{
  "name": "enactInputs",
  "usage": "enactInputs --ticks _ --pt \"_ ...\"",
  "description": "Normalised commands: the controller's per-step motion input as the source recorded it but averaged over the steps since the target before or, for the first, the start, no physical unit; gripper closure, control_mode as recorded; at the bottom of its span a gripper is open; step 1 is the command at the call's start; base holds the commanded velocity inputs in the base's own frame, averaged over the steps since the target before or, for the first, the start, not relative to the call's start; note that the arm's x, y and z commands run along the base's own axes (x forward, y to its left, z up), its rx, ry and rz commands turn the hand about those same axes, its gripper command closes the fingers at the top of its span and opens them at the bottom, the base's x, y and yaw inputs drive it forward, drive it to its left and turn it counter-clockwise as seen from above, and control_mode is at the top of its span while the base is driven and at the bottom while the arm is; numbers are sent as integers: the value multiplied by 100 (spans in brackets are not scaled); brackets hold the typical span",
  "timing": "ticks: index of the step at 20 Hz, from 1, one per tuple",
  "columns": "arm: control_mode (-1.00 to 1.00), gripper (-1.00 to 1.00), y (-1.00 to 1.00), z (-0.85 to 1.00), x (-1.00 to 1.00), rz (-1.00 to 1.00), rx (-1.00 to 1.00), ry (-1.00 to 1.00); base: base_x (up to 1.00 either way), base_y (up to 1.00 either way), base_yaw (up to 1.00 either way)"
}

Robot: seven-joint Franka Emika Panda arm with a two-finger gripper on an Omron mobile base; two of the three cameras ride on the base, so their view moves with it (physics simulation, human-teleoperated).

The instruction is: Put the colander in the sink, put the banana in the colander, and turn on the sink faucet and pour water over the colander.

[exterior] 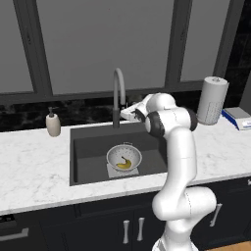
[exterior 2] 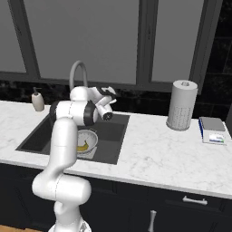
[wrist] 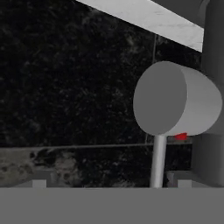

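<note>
Nearest the base, the white arm rises over the marble counter (exterior: 34, 166) and bends back toward the wall. Below its elbow, the dark sink (exterior: 88, 147) holds the colander (exterior: 124, 157), which sits over the lighter patch at the basin floor, and the banana (exterior: 124, 163) lies inside the colander. In the right base view the same colander (exterior 2: 87, 141) shows just behind the forearm with the banana (exterior 2: 82, 147) in it. So the first two steps look done, and the one in hand is turning on the water; no stream runs from the spout.

Farther back, the gripper (exterior: 128, 114) is up against the lower stem of the sink faucet (exterior: 118, 90), at the height of its side lever. The hand view looks from very close at the lever (wrist: 175, 99), a stubby grey cylinder on a thin rod, with the dark backsplash behind. The jaws stand fully spread and carry nothing; whether a finger already touches the lever I cannot tell.

The next move, as I judge it, calls for a short push or swing of the lever with one finger, with the spout kept over the colander.

Beyond, a soap dispenser (exterior: 53, 123) and a paper towel roll (exterior: 212, 100) stand at the back of the counter.
</note>
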Motion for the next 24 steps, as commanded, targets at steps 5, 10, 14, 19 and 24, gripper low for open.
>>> enactInputs --ticks 5,10,14,19,24 --pt "-100 100 -3 0 17 -4 1 0 0 0 0" --pt "-100 100 -21 0 7 -2 5 0 0 0 0" --pt "-100 100 -48 0 1 -3 7 -1 0 0 0" --pt "-100 100 -91 0 1 -11 9 0 0 0 0" --pt "-100 100 -100 -13 6 -23 3 1 0 0 0"
